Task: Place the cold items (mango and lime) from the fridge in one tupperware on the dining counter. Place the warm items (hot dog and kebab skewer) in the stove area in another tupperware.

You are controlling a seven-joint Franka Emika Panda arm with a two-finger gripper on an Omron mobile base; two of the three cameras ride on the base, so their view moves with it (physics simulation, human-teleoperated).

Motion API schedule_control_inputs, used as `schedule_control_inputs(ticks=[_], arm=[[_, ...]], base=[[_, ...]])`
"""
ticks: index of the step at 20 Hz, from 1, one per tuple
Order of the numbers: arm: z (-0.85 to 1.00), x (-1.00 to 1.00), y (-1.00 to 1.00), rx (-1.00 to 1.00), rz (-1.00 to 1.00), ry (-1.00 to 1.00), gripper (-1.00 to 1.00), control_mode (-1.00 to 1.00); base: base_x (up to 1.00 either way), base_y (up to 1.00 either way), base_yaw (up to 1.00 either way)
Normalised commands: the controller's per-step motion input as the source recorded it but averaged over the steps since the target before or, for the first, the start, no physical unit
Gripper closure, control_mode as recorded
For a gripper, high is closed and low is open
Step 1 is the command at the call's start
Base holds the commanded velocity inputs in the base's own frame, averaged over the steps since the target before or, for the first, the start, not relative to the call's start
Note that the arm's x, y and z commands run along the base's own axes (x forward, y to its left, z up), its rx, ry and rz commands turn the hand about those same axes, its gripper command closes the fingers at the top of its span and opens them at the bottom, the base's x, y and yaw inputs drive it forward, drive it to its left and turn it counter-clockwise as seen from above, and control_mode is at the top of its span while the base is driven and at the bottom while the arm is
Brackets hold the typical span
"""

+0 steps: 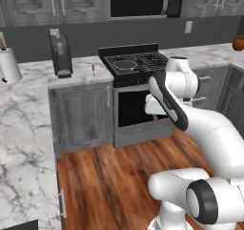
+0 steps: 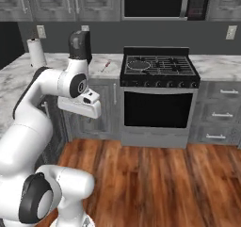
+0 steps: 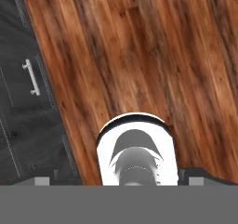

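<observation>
Wooden floor [image 3: 139, 56] stretches under the folded arm, and the base faces the black stove [image 2: 157, 66] set between marble counters [image 1: 28, 109], so I judge the robot is between pickups, approaching the stove area for the warm items. Beside the stove, just left of it on the counter, lies a thin red-tipped stick [image 2: 106, 65], possibly the kebab skewer; the gripper [image 3: 118, 181] hangs over the floor, jaws wide apart and empty, and must next reach up to the counter
</observation>
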Motion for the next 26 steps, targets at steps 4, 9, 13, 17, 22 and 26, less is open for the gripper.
schedule_control_inputs(ticks=[4, 9, 13, 17, 22, 26], arm=[[0.00, 0.00, 0.00, 0.00, 0.00, 0.00, -1.00, 1.00], [0.00, 0.00, 0.00, 0.00, 0.00, 0.00, -1.00, 1.00], [0.00, 0.00, 0.00, 0.00, 0.00, 0.00, -1.00, 1.00], [0.00, 0.00, 0.00, 0.00, 0.00, 0.00, -1.00, 1.00], [0.00, 0.00, 0.00, 0.00, 0.00, 0.00, -1.00, 1.00], [0.00, 0.00, 0.00, 0.00, 0.00, 0.00, -1.00, 1.00]], base=[[1.00, 0.06, 0.00], [1.00, 0.00, 0.06], [1.00, 0.00, 0.15], [0.86, 0.00, 0.09], [0.56, 0.00, 0.02], [0.27, 0.00, 0.00]])
